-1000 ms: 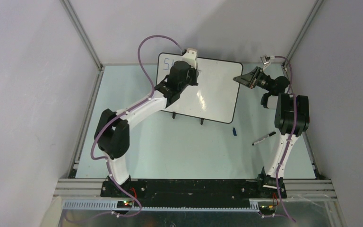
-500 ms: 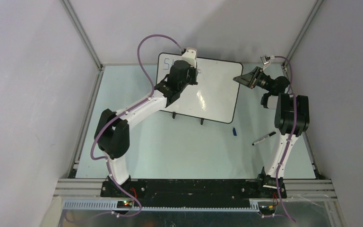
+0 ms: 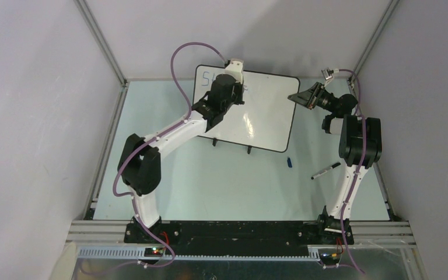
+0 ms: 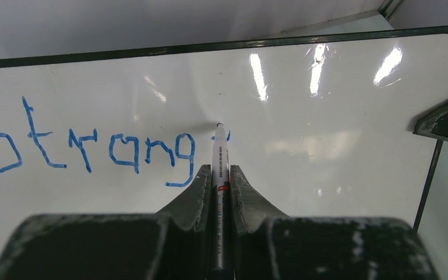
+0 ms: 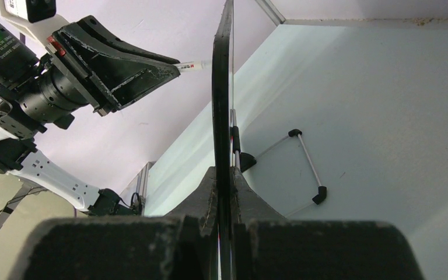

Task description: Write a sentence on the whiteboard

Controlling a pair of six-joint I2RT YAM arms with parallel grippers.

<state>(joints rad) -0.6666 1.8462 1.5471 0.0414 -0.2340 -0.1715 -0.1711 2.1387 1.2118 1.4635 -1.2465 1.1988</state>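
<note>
The whiteboard (image 3: pixel 262 111) stands tilted at the back of the table, glossy white with a thin black rim. In the left wrist view the whiteboard (image 4: pixel 326 105) carries blue handwriting (image 4: pixel 87 149) reading "Strang", with a faint stroke started after the "g". My left gripper (image 4: pixel 220 175) is shut on a white marker (image 4: pixel 220 160), whose tip touches the board just right of the "g". My right gripper (image 5: pixel 224 175) is shut on the board's right edge (image 5: pixel 223 87), seen edge-on. The left gripper (image 5: pixel 122 67) with the marker shows there too.
A blue marker cap (image 3: pixel 289 162) and a second black marker (image 3: pixel 325 170) lie on the table right of the board's front. The board's two black feet (image 3: pixel 249 150) rest on the table. Grey walls and a metal frame enclose the workspace.
My left gripper has shifted very slightly along the board with the marker. The right arm and the board have not moved.
</note>
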